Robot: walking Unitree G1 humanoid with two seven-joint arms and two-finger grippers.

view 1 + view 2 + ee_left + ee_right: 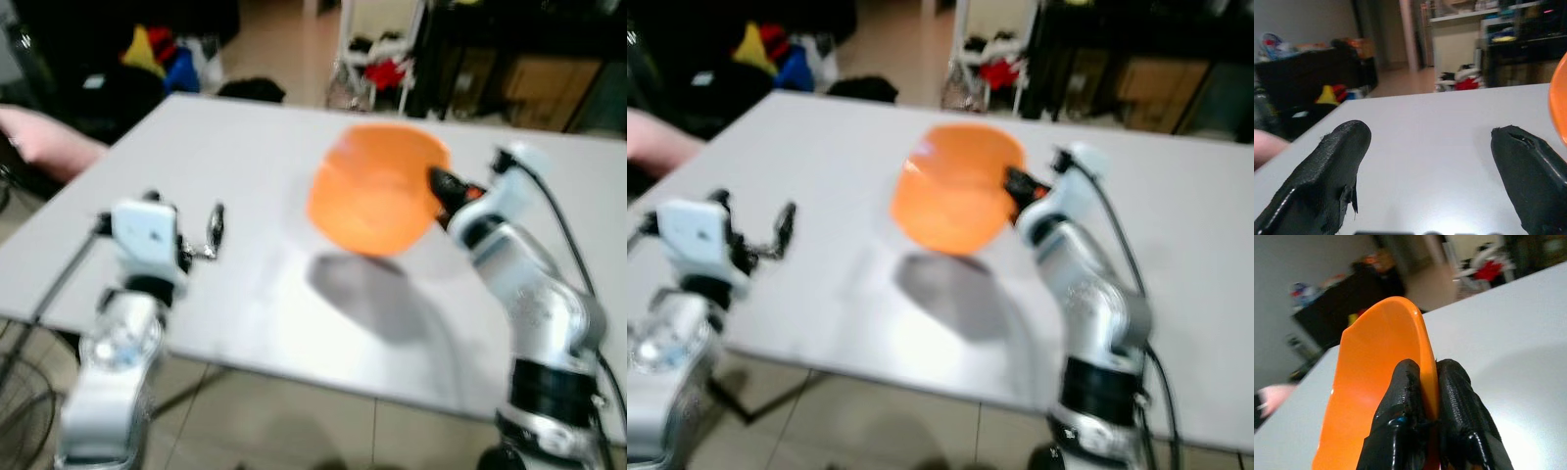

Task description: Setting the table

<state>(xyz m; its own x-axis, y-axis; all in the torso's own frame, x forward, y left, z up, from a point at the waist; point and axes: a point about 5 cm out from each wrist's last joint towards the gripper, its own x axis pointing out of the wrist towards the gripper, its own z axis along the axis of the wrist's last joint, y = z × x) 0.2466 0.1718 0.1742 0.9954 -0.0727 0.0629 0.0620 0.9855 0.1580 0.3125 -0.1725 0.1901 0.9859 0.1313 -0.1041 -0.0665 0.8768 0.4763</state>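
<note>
- The table (245, 176) is a wide pale grey surface, and the floor under its near edge is covered with light tiles.
- Behind the table the room is dark, with black furniture, a white rack and some red, yellow and blue things on the floor; they are too blurred to name.
- The right hand (1422, 382) is closed on the rim of the orange bowl (377, 186), one finger on each side of the rim.
- The bowl is lifted above the middle of the table and tilted on its side; its shadow (377, 294) lies on the table below it.
- The left hand (1430, 161) is open, with its fingers well apart, over the left part of the table.
- At the left edge of the head views something pink (44, 137) is cut off by the frame; I cannot tell what it is.
- The head views are blurred, so fine details are hard to make out.
</note>
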